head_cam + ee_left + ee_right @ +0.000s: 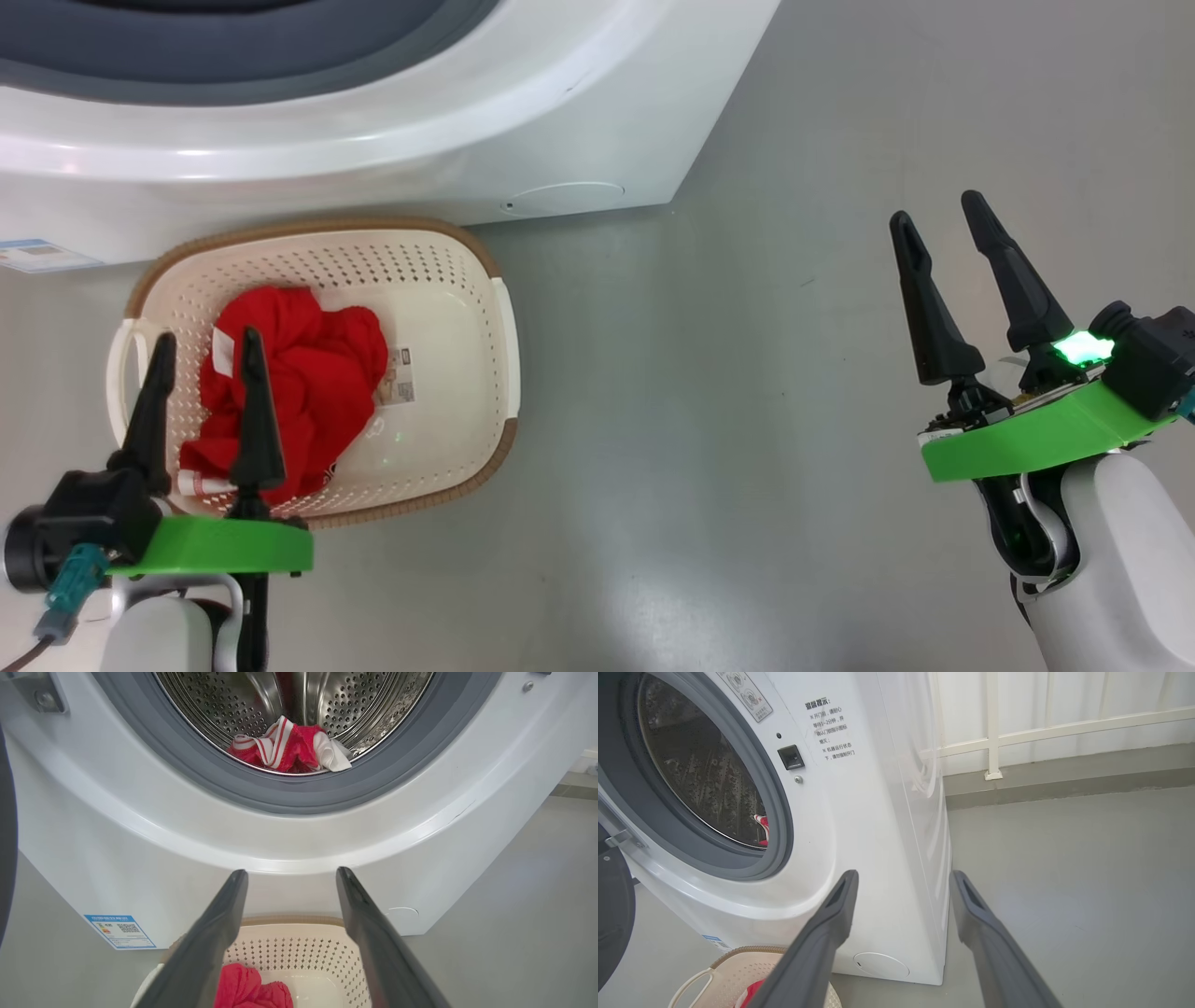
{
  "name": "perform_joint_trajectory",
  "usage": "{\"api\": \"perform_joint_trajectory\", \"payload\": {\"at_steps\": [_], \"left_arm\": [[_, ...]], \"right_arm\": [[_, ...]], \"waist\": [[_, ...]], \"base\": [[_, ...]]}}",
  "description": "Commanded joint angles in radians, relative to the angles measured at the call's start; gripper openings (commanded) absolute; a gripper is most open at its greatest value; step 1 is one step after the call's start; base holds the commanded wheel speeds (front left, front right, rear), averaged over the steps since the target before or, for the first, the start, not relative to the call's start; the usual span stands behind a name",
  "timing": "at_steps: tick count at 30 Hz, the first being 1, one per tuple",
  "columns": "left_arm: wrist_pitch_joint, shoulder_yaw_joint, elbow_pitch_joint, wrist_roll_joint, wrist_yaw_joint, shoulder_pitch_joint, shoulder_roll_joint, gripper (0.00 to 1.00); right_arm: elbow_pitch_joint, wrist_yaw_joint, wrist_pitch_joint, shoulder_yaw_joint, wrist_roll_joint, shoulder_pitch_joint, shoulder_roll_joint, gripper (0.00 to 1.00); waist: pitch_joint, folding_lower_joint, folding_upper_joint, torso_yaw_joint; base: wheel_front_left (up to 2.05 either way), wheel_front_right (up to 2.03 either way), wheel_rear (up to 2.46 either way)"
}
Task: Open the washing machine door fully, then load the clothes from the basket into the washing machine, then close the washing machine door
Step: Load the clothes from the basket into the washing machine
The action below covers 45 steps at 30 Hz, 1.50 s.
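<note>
— Left gripper (208, 336) first: how set?
— Spread wide, nothing between the fingers. Hangs over the near left part of the basket (373, 224), fingers pointing far, toward the washing machine (560, 121).
— And against the clothes?
— Directly over the red garment (308, 373) — crumpled in the left half of the basket, white tag showing at its left edge. Looks clear of the cloth in the left wrist view; cannot tell for certain.
— And the right gripper (937, 207)?
— Parted just as wide, likewise empty. Held over bare grey floor (700, 420), well to the right of the basket and past the machine's right corner — well apart from any cloth.
— Basket itself?
— Down on the floor, just in front of the machine and below its round opening, with the blue label (120, 931) on the machine's front a little to the left.
— Anything inside the machine?
— Yes: a striped garment (289, 746), red with white bands, lying at the bottom of the steel drum (373, 700), just behind the grey rubber ring (303, 798). Farther off and higher than the left fingertips.
— And the washing machine door (614, 924)?
— Swung open on the left; seen as a dark curved edge at the left border of the right wrist view.
</note>
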<state>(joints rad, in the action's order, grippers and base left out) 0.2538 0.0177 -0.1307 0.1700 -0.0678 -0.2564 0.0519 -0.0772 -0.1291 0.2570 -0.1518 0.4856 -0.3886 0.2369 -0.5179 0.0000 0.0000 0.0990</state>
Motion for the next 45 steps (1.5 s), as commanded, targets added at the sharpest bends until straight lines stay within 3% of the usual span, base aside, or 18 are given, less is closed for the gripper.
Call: {"api": "perform_joint_trajectory", "payload": {"at_steps": [1, 8, 31, 45], "left_arm": [[0.008, 0.037, -0.006, -0.007, -0.014, -0.011, 0.020, 1.00], [0.008, 0.040, -0.141, -0.004, -0.026, -0.081, 0.032, 1.00], [0.003, 0.047, -0.810, 0.040, -0.041, -0.525, 0.119, 1.00], [-0.120, 0.091, -1.089, 0.113, -0.006, -0.722, 0.147, 1.00]], "right_arm": [[0.024, -0.002, 0.005, -0.022, 0.005, 0.022, 0.005, 1.00], [0.027, -0.002, 0.005, -0.021, 0.007, 0.014, 0.004, 1.00], [0.053, -0.002, 0.005, -0.013, 0.008, -0.052, -0.024, 1.00], [0.068, -0.002, 0.005, -0.016, 0.008, -0.085, -0.042, 1.00]], "waist": [[-0.009, 0.0000, 0.0000, 0.003], [-0.044, 0.0000, 0.0000, 0.011], [-0.230, 0.0000, 0.0000, 0.060], [-0.345, 0.0000, 0.0000, 0.099]], "base": [[0.00, 0.00, 0.00], [0.00, 0.00, 0.00], [0.00, 0.00, 0.00], [0.00, 0.00, 0.00]]}}
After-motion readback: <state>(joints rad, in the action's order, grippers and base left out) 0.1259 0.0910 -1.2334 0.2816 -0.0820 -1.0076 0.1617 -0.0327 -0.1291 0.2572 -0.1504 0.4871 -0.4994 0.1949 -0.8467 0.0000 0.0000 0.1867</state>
